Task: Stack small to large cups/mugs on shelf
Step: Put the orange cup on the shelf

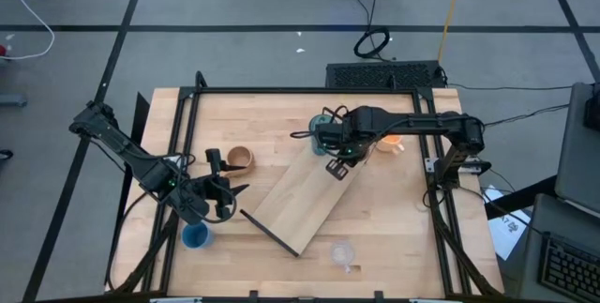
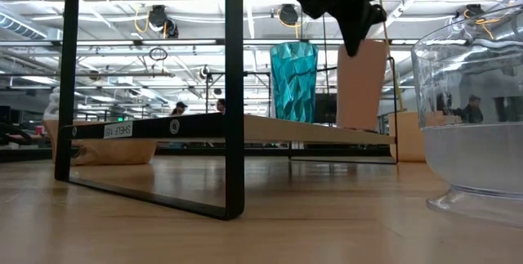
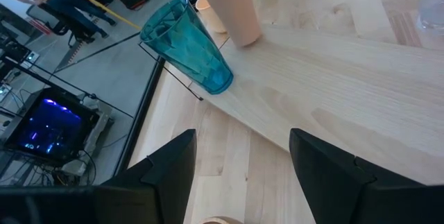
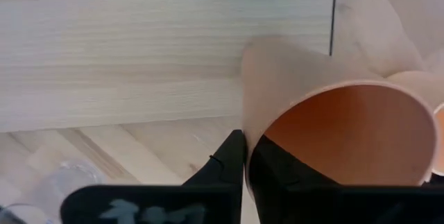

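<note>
Orange tall cup [image 4: 326, 123] clamped at rim by right gripper [image 4: 244, 156], one finger inside, one outside; stood upright on shelf [image 1: 305, 195] end beside teal tumbler [image 2: 293, 81]. Left gripper [image 3: 243, 161] spread wide, nothing held, positioned near tan mug [image 1: 241, 158] and blue cup [image 1: 196, 237]. Clear cup [image 1: 343, 252] on tabletop [image 1: 394, 219].

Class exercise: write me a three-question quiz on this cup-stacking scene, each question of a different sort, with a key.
1. True or false: the right gripper is shut on the rim of the orange cup.
2. Which cup stands beside it on the shelf? A) blue cup B) teal tumbler C) clear cup
3. Fill in: the left gripper is ____ and holds nothing.

Key:
1. True.
2. B, the teal tumbler.
3. Open.
</note>
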`<state>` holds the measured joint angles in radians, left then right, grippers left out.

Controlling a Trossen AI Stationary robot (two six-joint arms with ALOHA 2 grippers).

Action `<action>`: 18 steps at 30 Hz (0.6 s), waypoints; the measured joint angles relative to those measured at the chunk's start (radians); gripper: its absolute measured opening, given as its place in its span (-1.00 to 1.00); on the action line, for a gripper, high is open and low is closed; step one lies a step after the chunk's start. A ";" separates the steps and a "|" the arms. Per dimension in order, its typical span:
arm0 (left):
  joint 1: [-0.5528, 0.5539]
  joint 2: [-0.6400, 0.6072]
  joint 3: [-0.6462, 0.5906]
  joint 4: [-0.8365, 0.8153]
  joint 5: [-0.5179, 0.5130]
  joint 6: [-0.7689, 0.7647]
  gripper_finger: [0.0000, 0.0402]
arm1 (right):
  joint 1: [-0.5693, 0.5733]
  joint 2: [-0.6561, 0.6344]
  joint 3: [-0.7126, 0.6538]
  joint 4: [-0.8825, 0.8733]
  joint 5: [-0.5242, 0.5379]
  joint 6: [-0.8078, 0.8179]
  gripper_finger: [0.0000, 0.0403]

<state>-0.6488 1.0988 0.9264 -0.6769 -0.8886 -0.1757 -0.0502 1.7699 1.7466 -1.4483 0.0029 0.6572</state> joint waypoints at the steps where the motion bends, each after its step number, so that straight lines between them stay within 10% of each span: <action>1: 0.000 0.000 0.000 0.000 0.000 0.000 0.17 | 0.000 0.000 -0.003 0.000 0.000 -0.003 -0.94; 18: 0.000 0.000 0.000 0.000 0.000 0.000 0.17 | -0.003 0.000 -0.012 0.038 0.005 -0.015 -0.75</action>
<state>-0.6491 1.0986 0.9264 -0.6765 -0.8886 -0.1757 -0.0528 1.7699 1.7348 -1.4102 0.0083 0.6417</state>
